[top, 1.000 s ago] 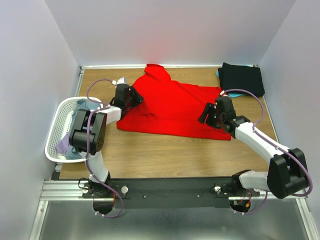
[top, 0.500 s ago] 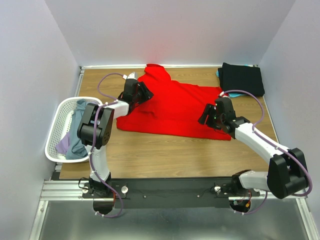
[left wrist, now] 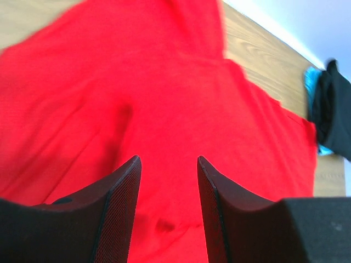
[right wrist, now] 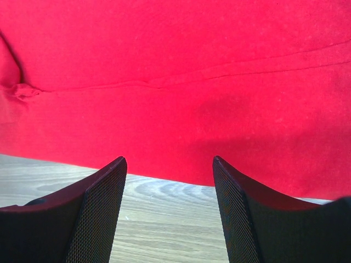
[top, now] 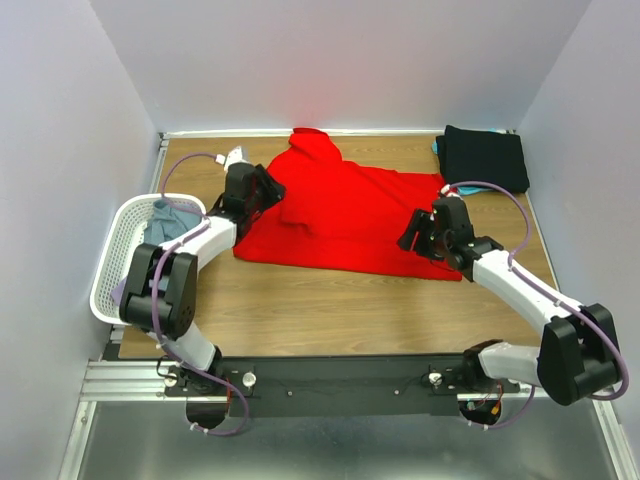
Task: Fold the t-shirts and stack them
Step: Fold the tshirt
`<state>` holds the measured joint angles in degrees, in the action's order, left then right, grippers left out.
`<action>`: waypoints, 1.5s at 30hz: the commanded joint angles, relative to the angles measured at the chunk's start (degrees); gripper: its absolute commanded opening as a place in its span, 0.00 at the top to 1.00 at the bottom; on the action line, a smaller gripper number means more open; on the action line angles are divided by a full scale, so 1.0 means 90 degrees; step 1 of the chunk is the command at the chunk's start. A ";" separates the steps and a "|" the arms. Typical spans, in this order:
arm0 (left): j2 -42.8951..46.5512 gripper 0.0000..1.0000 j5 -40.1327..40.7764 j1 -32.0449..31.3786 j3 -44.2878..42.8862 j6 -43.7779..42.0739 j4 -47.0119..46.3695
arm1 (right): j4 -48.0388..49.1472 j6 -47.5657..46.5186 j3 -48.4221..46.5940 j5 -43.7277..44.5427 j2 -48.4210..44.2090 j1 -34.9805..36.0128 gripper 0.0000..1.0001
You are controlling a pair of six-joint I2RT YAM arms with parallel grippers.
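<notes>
- Red t-shirt (top: 340, 215): one, spread unfolded on the table (top: 340, 310), lying under both pincers. We judge it the piece now in work.
- Left gripper (left wrist: 167, 164): jaws spread, nothing between them. Red cloth lies directly below and ahead of its tips, on the shirt's left side. We read it as poised to take up a fold of that side.
- Right gripper (right wrist: 167, 164): jaws spread, empty. The shirt's near edge runs just behind the tips, with red cloth beneath them. We take it as lined up on that edge.
- Black t-shirt (top: 485, 158): folded, well beyond the right pincer in the far corner, with a teal t-shirt (top: 440, 148) showing under it. This is the stack begun, and presumably where the red one goes.
- Basket (top: 110, 260): white mesh, outboard of the left pincer, holding a grey-blue shirt (top: 165, 215) and a lavender shirt (top: 122, 292), apparently awaiting folding.
</notes>
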<state>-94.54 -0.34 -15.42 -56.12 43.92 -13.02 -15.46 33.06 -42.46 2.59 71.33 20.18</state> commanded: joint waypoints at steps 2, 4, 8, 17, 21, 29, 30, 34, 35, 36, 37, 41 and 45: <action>0.0280 0.44 0.0604 0.0034 0.0805 0.0266 0.0402 | 0.0068 -0.0109 0.0079 -0.0122 -0.0162 0.0033 0.29; 0.0232 0.43 0.0468 0.0024 0.0893 0.0266 0.0353 | 0.0068 -0.0099 0.0088 -0.0122 -0.0181 0.0033 0.29; -0.0002 0.39 0.0311 -0.0064 0.0962 0.0276 0.0148 | 0.0058 -0.0080 0.0108 -0.0141 -0.0211 0.0033 0.29; -0.0598 0.25 -0.0226 -0.0210 0.0562 0.0354 -0.0292 | 0.0058 -0.0060 0.0137 -0.0141 -0.0269 0.0033 0.29; -0.0881 0.25 -0.0314 -0.0327 0.0279 0.0384 -0.0331 | 0.0048 -0.0060 0.0147 -0.0132 -0.0260 0.0033 0.29; -0.1253 0.39 -0.0480 -0.0523 -0.0540 0.0432 -0.0380 | 0.0048 -0.0079 0.0128 -0.0044 -0.0250 0.0033 0.29; -0.1301 0.43 -0.0519 -0.0542 -0.0639 0.0413 -0.0370 | 0.0048 -0.0079 0.0128 -0.0034 -0.0250 0.0033 0.29; -0.1672 0.55 -0.0617 -0.0747 -0.1283 0.0247 -0.0107 | 0.0048 -0.0079 0.0118 -0.0034 -0.0191 0.0033 0.29; -0.1857 0.55 -0.0636 -0.0786 -0.1516 0.0179 -0.0039 | 0.0048 -0.0079 0.0108 -0.0034 -0.0191 0.0033 0.29; -0.1936 0.56 -0.0646 -0.0806 -0.1615 0.0149 0.0049 | 0.0048 -0.0070 0.0108 -0.0034 -0.0182 0.0033 0.29; -0.2014 0.59 -0.0743 -0.0855 -0.1684 0.0110 0.0059 | 0.0048 -0.0079 0.0079 -0.0034 -0.0181 0.0023 0.29; -0.2045 0.61 -0.0852 -0.0865 -0.1793 -0.0056 0.0069 | 0.0048 -0.0157 -0.0019 -0.0112 -0.0143 0.0033 0.29; -0.1206 0.60 -0.0306 -0.0777 -0.1120 0.0157 0.0069 | 0.0145 -0.0304 -0.0272 -0.0229 0.0160 0.0042 0.29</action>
<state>-112.29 -6.24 -23.44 -70.85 44.99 -13.72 -15.49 32.42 -42.02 1.98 70.17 20.18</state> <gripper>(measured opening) 0.398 0.709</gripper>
